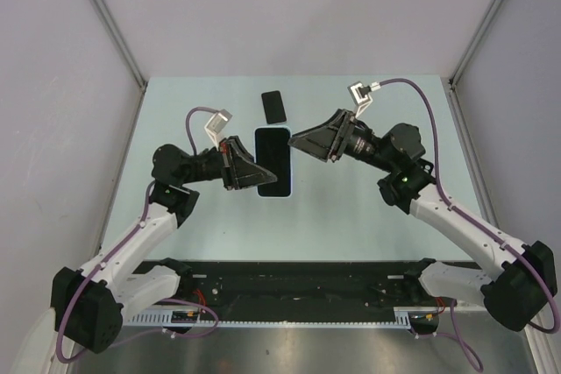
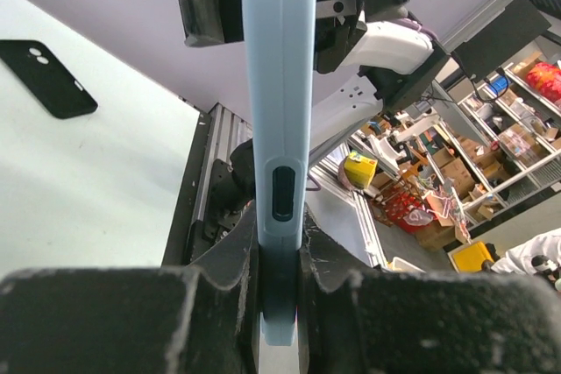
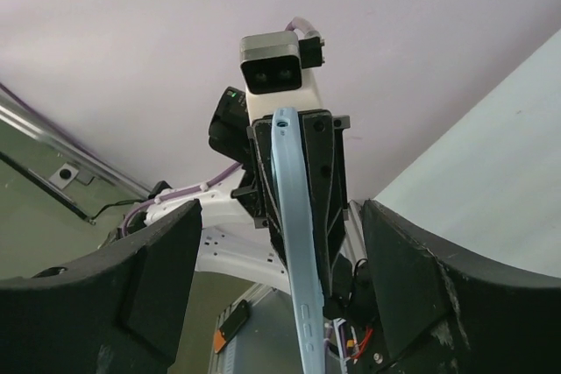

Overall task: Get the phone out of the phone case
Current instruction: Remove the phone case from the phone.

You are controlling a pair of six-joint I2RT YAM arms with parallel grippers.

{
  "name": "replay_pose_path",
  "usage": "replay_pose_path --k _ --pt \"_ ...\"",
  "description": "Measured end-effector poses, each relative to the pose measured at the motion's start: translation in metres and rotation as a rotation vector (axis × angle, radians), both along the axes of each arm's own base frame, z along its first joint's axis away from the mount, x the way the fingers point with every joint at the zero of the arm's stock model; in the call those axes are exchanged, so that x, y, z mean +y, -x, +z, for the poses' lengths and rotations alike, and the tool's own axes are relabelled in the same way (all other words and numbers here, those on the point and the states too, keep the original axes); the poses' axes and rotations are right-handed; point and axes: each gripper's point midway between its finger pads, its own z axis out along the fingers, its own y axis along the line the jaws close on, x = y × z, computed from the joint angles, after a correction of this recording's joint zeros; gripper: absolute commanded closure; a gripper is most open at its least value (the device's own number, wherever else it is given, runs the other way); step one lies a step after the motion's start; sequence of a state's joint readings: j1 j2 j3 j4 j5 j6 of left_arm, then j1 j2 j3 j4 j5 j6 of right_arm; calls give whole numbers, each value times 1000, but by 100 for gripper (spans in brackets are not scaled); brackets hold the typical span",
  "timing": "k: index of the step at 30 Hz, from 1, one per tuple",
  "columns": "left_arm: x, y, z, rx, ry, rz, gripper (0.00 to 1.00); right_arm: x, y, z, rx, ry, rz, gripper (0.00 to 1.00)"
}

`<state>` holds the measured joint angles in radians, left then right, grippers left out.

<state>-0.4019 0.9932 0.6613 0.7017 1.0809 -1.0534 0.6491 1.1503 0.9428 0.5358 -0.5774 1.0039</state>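
Two arms meet at the case (image 1: 273, 131), which is lifted off the table (image 1: 175, 102) at the middle of the top view, its long axis running up and down the frame. The phone (image 1: 273, 162) sits inside it, dark screen toward the overhead camera.

The left gripper (image 1: 259, 179) comes in from the left of the frame and is clamped tight on the case's lower-left edge. Its wrist view shows the pale blue side wall pinched between both pads and rising straight up the picture.

The right gripper (image 1: 302, 140) reaches in from the right, its tips at the case's upper-right corner, so it is the free arm nearest the unheld end. Its jaws stand wide apart. In its wrist view the case appears edge-on in the gap between the fingers, touching neither, so it holds nothing.

As I judge it, the next move turns on those fingers closing across the thin dimension at that upper end.

One black slab (image 1: 274, 106) lies flat on the table just above the case in the frame.
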Motion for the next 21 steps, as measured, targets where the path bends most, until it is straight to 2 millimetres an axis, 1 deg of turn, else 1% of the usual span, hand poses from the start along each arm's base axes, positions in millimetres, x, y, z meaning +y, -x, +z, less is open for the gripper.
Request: replay_pose_path --k 3,6,7,8,9,11,12,13,17,18,19,21 --pt "0 -1 -4 16 -13 2 100 -6 -3 -5 13 -5 -10 23" --pt "0 -1 -6 19 -17 3 100 -2 0 -4 11 -17 19 27" --pt "0 -2 -6 19 -17 3 100 0 1 -4 10 -21 32 31" --pt "-1 -2 -6 19 -18 3 100 4 2 -5 11 -25 47 37" --pt "-1 -2 -6 20 -18 3 100 7 1 -8 18 -28 62 44" --pt "-1 -2 -6 18 -19 3 100 14 0 -12 26 -34 88 63" --pt "-1 -2 -7 18 -20 4 100 18 -1 -15 35 -38 102 76" --pt "-1 -2 -7 20 -21 3 100 21 -3 -18 47 -44 115 100" --pt "-1 -6 -9 82 -25 20 100 27 -13 -27 38 -51 115 100" --pt "0 -7 -10 94 -27 26 98 27 -14 -28 41 -49 108 100" --pt "0 -7 -11 101 -29 27 86 28 -15 -29 43 -49 100 100" --pt "0 -8 -11 107 -28 32 78 28 -16 -30 47 -56 70 100"
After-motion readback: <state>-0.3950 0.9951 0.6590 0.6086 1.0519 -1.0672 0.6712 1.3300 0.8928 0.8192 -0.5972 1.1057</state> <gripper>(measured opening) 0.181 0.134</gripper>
